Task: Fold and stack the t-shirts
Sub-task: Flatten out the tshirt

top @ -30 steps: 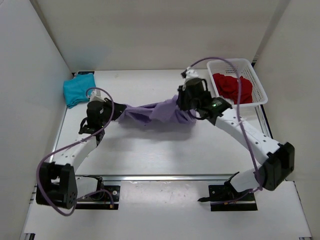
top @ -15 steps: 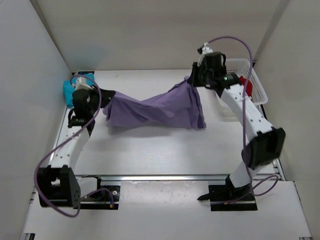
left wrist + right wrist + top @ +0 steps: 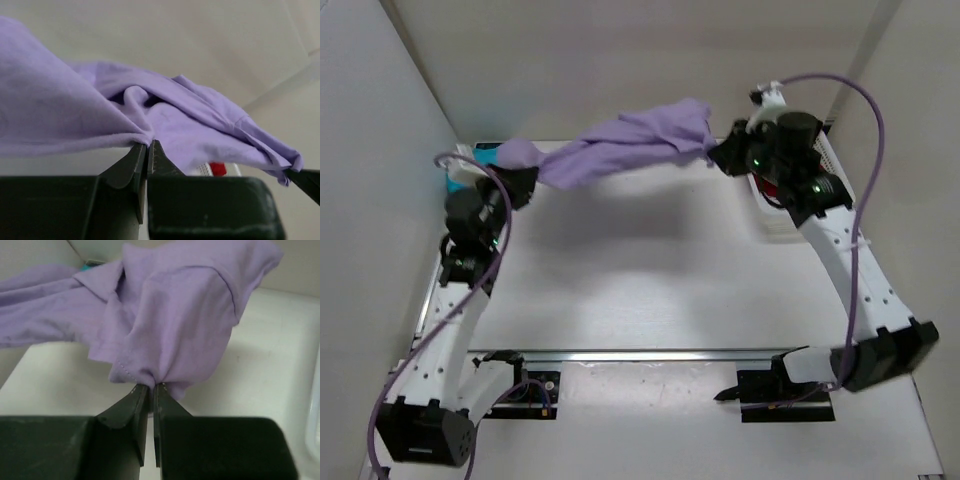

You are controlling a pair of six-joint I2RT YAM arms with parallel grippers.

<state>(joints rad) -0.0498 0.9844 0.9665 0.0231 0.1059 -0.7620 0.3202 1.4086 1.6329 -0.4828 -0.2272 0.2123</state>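
The lavender t-shirt [image 3: 620, 145] hangs stretched in the air between both grippers, high over the back of the table. My left gripper [image 3: 525, 178] is shut on its left end, seen in the left wrist view [image 3: 149, 142] pinching a fold of the lavender t-shirt [image 3: 75, 115]. My right gripper [image 3: 718, 152] is shut on its right end, seen in the right wrist view [image 3: 150, 386] under the bunched lavender t-shirt [image 3: 175, 325]. The teal t-shirt [image 3: 485, 155] is mostly hidden behind my left arm at the back left. The red t-shirt [image 3: 218, 169] shows as a sliver in the basket.
The white mesh basket [image 3: 780, 225] stands at the back right, mostly hidden behind my right arm. White walls close in the back and both sides. The white tabletop [image 3: 650, 270] lies below the lifted shirt.
Both arms have risen and moved toward the back, lifting the lavender t-shirt higher. It went from sagging between the grippers to stretched in the air.
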